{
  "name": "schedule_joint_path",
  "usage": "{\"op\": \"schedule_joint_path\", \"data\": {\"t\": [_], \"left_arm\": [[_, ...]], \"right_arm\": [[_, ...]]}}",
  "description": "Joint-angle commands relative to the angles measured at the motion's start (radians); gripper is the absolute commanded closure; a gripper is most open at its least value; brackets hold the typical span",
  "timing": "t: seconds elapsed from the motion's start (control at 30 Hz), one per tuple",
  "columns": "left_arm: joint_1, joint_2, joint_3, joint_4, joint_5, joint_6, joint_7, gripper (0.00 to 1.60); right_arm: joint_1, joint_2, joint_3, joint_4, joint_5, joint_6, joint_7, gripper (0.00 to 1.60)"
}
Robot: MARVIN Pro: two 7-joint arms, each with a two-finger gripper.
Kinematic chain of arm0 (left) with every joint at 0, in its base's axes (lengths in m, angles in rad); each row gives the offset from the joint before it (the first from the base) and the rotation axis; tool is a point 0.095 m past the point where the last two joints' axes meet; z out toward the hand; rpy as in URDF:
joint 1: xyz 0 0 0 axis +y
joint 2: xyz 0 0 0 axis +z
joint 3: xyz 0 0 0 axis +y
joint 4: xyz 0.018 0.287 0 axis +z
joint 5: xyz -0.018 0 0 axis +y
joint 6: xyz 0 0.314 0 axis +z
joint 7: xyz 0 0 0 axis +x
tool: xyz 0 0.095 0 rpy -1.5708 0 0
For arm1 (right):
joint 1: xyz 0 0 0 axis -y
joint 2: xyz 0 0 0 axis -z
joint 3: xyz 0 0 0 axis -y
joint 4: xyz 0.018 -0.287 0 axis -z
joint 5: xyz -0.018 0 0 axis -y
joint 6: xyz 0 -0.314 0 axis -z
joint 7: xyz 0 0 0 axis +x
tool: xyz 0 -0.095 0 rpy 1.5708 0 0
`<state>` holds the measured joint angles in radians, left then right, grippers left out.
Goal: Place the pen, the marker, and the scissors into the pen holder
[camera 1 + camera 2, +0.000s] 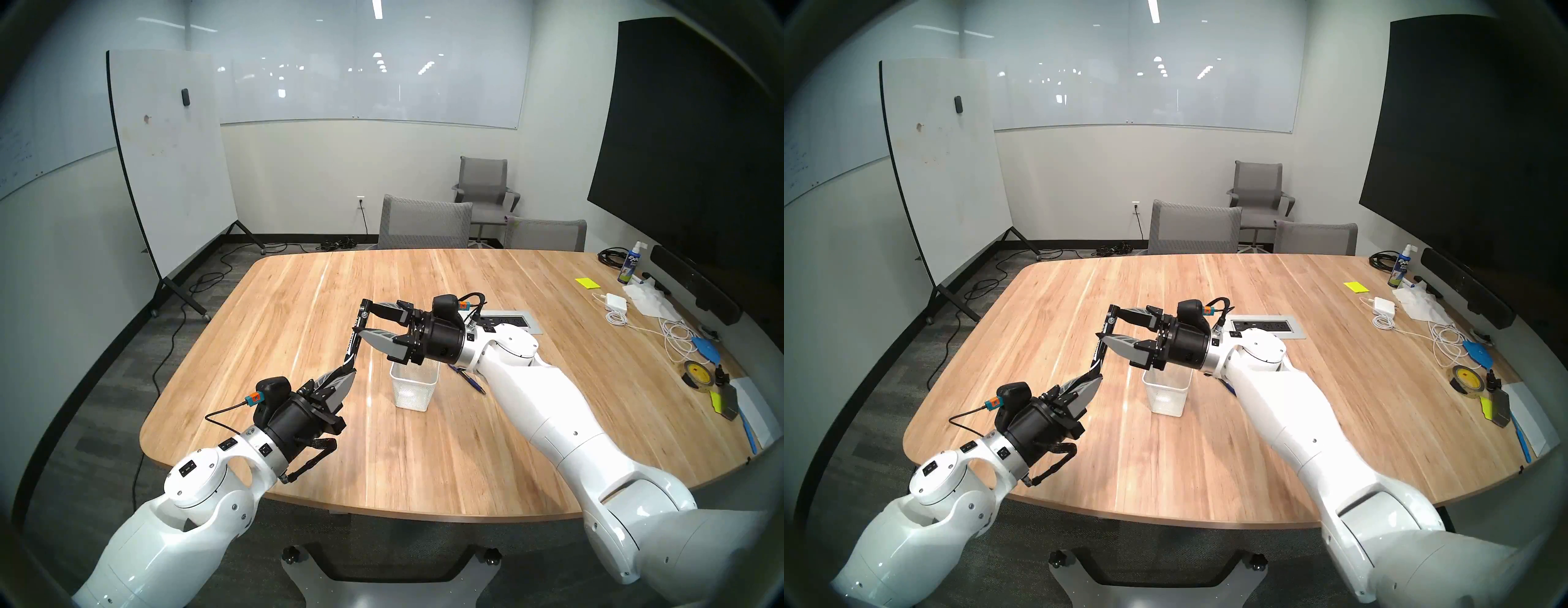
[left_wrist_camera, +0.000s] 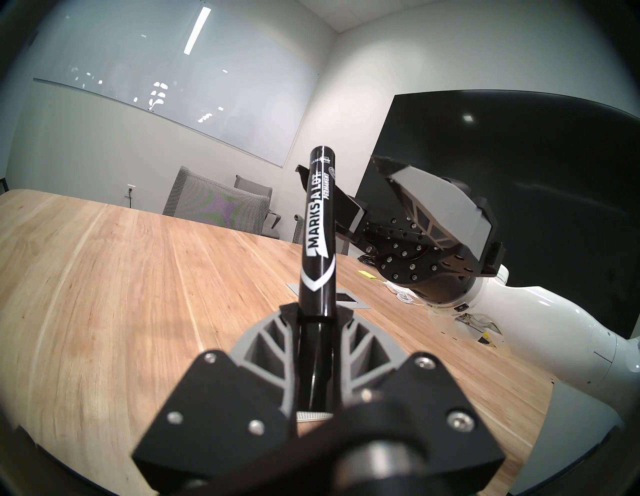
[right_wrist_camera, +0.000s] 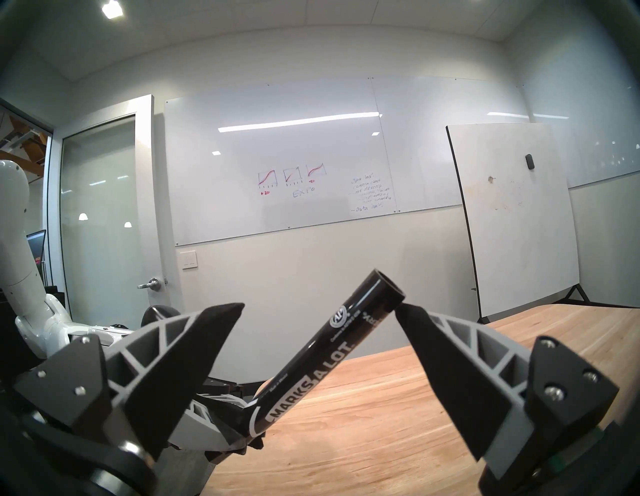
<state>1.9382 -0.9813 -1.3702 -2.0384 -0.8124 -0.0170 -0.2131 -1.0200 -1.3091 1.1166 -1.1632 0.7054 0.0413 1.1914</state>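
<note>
The step in hand looked like a handover of the marker (image 1: 355, 335) between arms; the left gripper (image 1: 339, 379) was clamped on the marker's lower end and held it slanting up and away over the surface (image 1: 424, 458), the free end raised; the right gripper (image 1: 368, 319) stood with its jaws spread wide on either side of the upper barrel, one fingertip (image 3: 403, 309) touching or just beside the top end in the right wrist view, the other well apart from it; so the marker was not yet taken by the right arm. The holder (image 1: 415, 384) sat on the surface just below the right gripper and, as far as the head views showed, empty; the pen (image 1: 470, 377) lay on the surface just to the right of the holder, partly hidden by the right arm; the scissors were in no view. By my judgement the next move called for the right jaws to close squarely on the upper barrel before the left let go; then the marker would need turning upright and lowering into the holder; a closure too near the tip risked the marker pivoting or slipping out.
</note>
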Motion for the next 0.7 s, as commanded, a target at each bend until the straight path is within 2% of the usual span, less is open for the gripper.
{"op": "schedule_joint_path", "data": {"t": [0.0, 0.17, 0.2, 0.23, 0.27, 0.67], "left_arm": [[0.000, 0.000, -0.003, -0.023, -0.002, -0.001, 0.001, 1.60], [0.000, 0.000, -0.003, -0.023, -0.002, -0.001, 0.001, 1.60], [0.000, 0.000, -0.003, -0.023, -0.002, -0.001, 0.001, 1.60], [0.000, 0.000, -0.003, -0.023, -0.002, -0.001, 0.001, 1.60], [0.000, 0.000, -0.003, -0.023, -0.002, -0.001, 0.001, 1.60], [0.000, 0.000, -0.004, -0.023, -0.002, 0.000, 0.001, 1.60]], "right_arm": [[0.017, -0.012, 0.001, -0.022, 0.002, 0.005, -0.005, 0.00], [0.016, -0.014, -0.002, -0.028, -0.001, 0.010, -0.004, 0.00], [0.016, -0.014, -0.002, -0.029, -0.001, 0.010, -0.005, 0.68], [0.016, -0.014, -0.002, -0.030, -0.002, 0.007, -0.003, 1.00], [0.015, -0.014, -0.002, -0.032, -0.003, 0.008, -0.003, 1.60], [0.001, -0.009, 0.005, -0.052, -0.007, -0.004, -0.002, 1.60]]}}
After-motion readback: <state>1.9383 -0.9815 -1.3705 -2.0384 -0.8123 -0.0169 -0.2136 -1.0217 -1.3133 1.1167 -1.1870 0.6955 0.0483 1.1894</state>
